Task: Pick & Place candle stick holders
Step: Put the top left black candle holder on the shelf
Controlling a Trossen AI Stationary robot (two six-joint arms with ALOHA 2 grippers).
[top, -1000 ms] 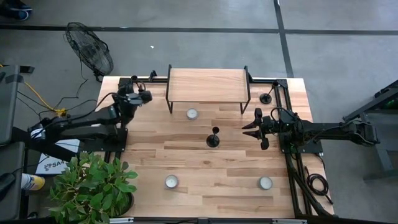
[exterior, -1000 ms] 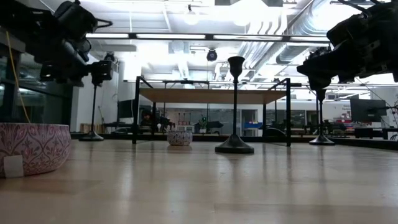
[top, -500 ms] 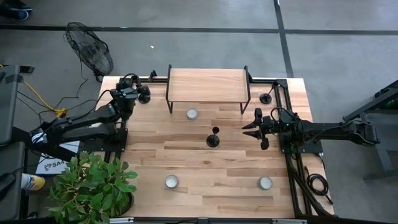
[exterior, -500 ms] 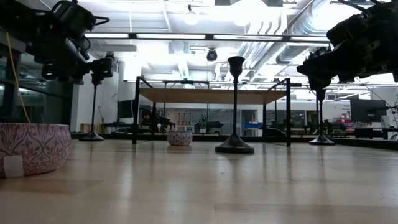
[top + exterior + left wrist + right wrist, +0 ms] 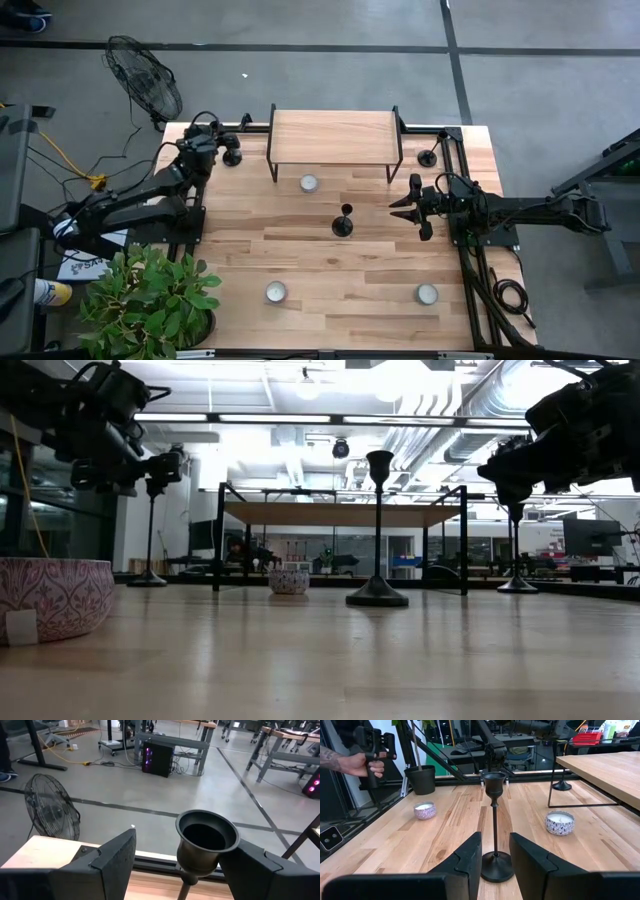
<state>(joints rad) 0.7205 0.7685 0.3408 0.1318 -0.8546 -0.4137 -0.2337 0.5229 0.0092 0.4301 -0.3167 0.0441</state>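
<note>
Left gripper [image 5: 200,865]: jaws wide, flanking the cup of the back-left candle stick holder [image 5: 205,840], lined up for a grasp. Right gripper [image 5: 495,857]: jaws narrowly parted, aimed at the centre holder [image 5: 494,827]. Third holder [image 5: 428,157] at back-right corner.

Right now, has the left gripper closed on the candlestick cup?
No. In the left wrist view the left gripper is open, the candlestick's cup standing untouched between its fingers.

Three slim black candlesticks stand upright: mid-table [image 5: 343,222], far-left corner [image 5: 232,157], far-right corner [image 5: 428,158].
</note>
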